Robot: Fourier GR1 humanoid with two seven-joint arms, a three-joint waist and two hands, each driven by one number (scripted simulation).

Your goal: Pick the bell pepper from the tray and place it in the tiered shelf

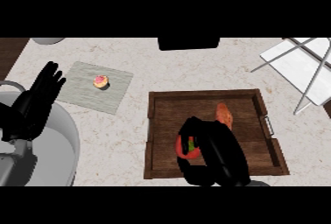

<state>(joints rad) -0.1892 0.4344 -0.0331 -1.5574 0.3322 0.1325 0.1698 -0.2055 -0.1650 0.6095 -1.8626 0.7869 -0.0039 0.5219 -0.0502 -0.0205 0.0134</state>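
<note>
A red bell pepper (184,148) with a green stem lies in the dark wooden tray (167,131) at the lower middle of the head view. My right hand (216,151) covers most of it, fingers and thumb curled round the pepper. An orange vegetable (224,114) lies in the tray just beyond the fingertips. The white tiered shelf (302,65) with its grey wire legs stands at the upper right. My left hand (35,103) rests open at the left edge, fingers up.
A small cupcake (101,82) sits on a grey mat (97,87) left of the tray. A grey rounded body (51,144) fills the lower left. A black object (188,43) stands at the counter's far edge.
</note>
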